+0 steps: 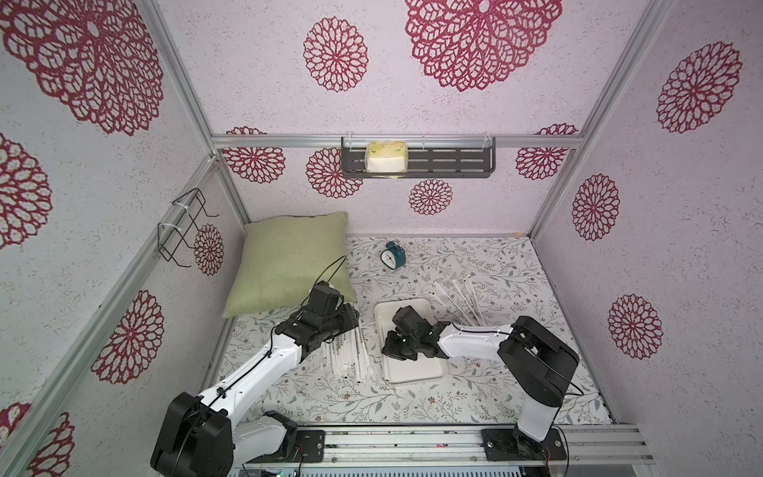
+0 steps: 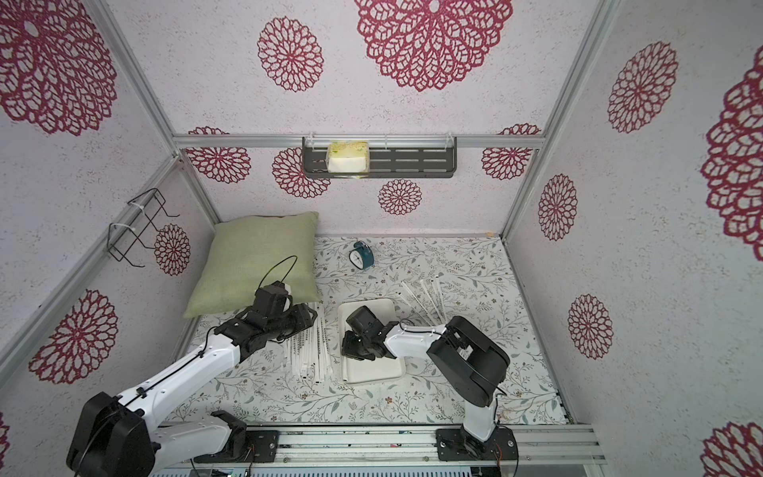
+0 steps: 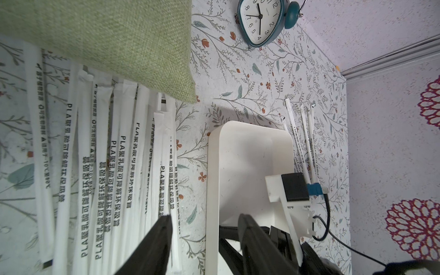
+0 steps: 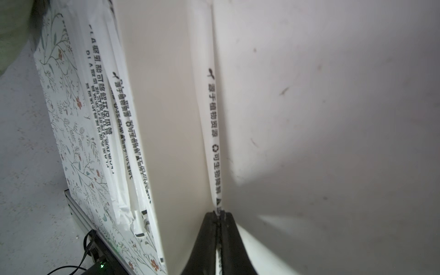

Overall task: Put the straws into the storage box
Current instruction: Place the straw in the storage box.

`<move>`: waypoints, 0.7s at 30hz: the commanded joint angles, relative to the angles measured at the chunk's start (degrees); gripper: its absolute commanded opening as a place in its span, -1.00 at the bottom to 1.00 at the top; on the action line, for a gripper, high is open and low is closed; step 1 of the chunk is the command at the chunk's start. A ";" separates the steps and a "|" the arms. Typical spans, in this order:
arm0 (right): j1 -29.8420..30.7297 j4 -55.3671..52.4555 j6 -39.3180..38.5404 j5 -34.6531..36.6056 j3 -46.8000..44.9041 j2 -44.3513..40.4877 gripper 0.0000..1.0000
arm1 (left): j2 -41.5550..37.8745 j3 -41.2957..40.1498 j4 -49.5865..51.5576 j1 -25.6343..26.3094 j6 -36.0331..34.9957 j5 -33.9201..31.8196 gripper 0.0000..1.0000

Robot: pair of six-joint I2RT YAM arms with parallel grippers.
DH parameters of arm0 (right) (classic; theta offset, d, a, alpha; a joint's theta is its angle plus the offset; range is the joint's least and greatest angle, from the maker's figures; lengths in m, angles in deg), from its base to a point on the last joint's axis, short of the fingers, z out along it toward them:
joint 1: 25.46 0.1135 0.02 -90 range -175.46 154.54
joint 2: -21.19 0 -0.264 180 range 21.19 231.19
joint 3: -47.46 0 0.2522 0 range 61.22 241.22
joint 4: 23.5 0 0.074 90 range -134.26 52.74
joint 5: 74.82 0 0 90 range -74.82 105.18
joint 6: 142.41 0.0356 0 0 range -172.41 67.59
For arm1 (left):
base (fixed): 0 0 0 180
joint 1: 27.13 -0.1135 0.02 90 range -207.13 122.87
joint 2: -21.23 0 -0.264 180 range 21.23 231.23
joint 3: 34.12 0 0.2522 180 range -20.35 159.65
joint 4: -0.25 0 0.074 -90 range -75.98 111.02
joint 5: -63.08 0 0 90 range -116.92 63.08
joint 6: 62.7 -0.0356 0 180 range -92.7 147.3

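Note:
The storage box (image 1: 417,373) (image 2: 375,371) is a shallow white tray in the middle of the floral table. My right gripper (image 4: 220,214) (image 1: 394,349) is low inside it, shut on one straw (image 4: 210,107) that lies along the box floor (image 4: 333,119) near its left wall. A pile of wrapped straws (image 1: 347,355) (image 2: 307,351) (image 3: 102,166) lies just left of the box. A smaller group of straws (image 1: 462,301) (image 3: 302,140) lies at its far right corner. My left gripper (image 3: 204,216) (image 1: 351,314) hangs open between the pile's far end and the box (image 3: 247,152), holding nothing.
A green pillow (image 1: 289,260) leans in the back left corner, its edge over the far ends of the piled straws. A teal alarm clock (image 1: 392,256) stands behind the box. A dark slotted shelf (image 1: 454,161) and a wire rack (image 1: 181,227) hang on the walls.

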 commanded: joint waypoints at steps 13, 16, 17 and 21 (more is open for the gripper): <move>-6.28 -13.69 -9.23 3.64 3.26 -12.16 -0.34 | 3.40 6.39 1.68 0.54 -3.82 -0.10 0.18; -14.06 -17.93 -16.25 5.09 0.78 -17.66 -0.34 | 6.53 8.81 3.74 4.12 -5.13 -2.23 0.27; -17.00 -19.17 -18.83 5.26 -0.09 -18.66 -0.36 | 7.72 9.59 4.40 5.73 -5.41 -3.47 0.29; -26.50 -25.15 -29.99 9.69 0.66 -17.85 -0.39 | 12.93 13.18 6.65 10.52 -5.26 -8.47 0.36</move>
